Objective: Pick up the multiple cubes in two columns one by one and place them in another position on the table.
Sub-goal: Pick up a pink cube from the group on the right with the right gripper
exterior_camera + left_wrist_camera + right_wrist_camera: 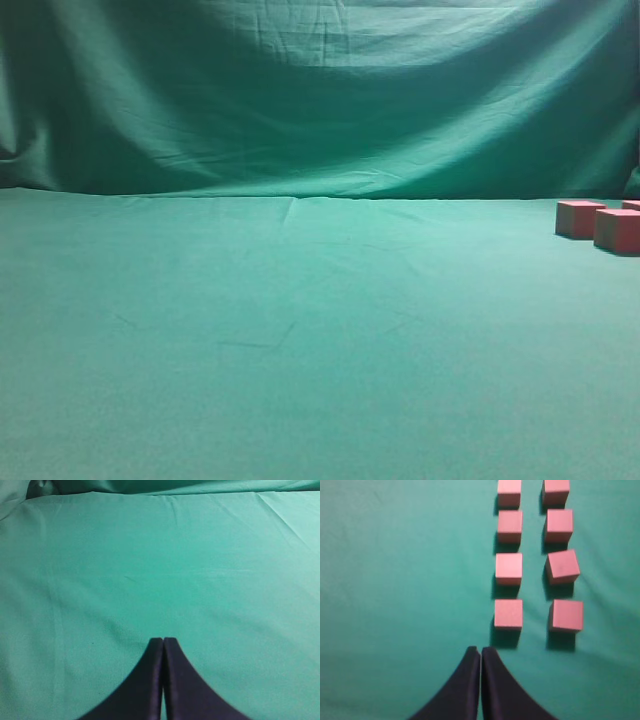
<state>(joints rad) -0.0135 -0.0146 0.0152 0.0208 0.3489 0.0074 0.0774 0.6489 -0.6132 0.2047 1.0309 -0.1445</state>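
Exterior view, left to right: the table (pixel 300 340), covered in green cloth, stretches bare across most of the frame beneath a draped green backdrop (pixel 320 90). Only at the far right edge do some of the cubes (pixel 580 218) appear, one standing free, a second nearer one just beside it and cut by the frame, and a sliver of a third behind. Neither of my arms shows here.

Left wrist view: my left gripper (pixel 163 641) hangs above plain cloth, its two dark fingers pressed together along their whole visible length, with nothing between them. No cube lies in this view.

Right wrist view: my right gripper (pixel 480 650) has its fingers likewise pressed together and holds nothing. Ahead of the tips and slightly to their right, eight pink cubes sit on the cloth in two columns of four, the farthest pair cut by the top edge. The nearest cube of the left column (pixel 508 614) lies just beyond my fingertips, apart from them. In the right column, the second cube from the near end (pixel 562 566) is turned a little out of line; the others sit square.
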